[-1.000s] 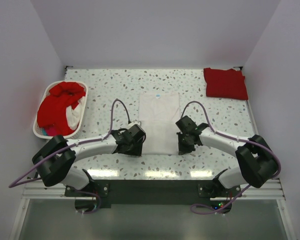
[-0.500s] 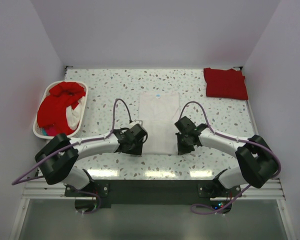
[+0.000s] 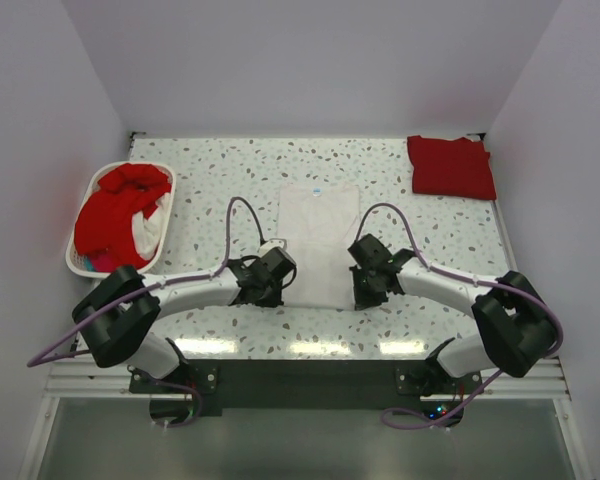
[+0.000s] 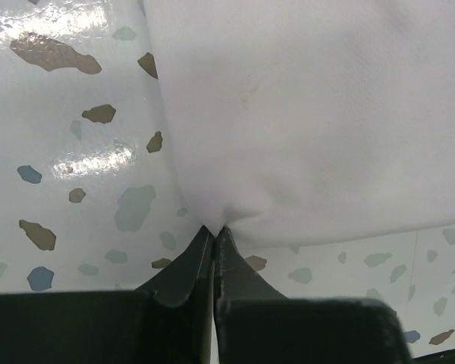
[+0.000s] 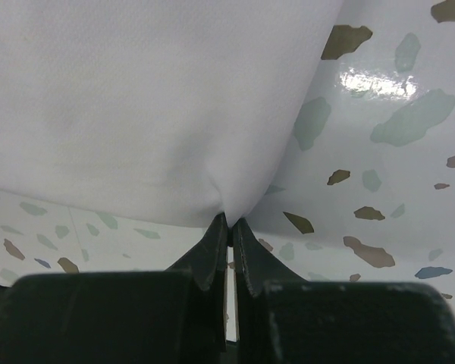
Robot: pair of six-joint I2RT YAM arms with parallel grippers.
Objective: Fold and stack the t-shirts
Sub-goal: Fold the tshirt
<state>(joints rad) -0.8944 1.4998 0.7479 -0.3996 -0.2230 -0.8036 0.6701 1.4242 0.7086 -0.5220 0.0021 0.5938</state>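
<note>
A white t-shirt (image 3: 318,240) lies folded lengthwise in the middle of the speckled table, a small blue neck label at its far end. My left gripper (image 3: 280,285) is shut on its near left corner; in the left wrist view the cloth (image 4: 303,114) puckers into the closed tips (image 4: 214,230). My right gripper (image 3: 358,283) is shut on the near right corner, where the white cloth (image 5: 136,106) bunches at its tips (image 5: 229,221). A folded red t-shirt (image 3: 450,166) lies at the far right. More red t-shirts (image 3: 115,212) fill the basket.
A white oval basket (image 3: 165,235) stands at the left edge of the table, holding red cloth and some white cloth. Grey walls close in the table on the left, right and far side. Purple cables arch over both forearms.
My left gripper has closed on the shirt's near left corner and shifted slightly towards the shirt. The right gripper stays shut on its corner, moved a little to the left.
</note>
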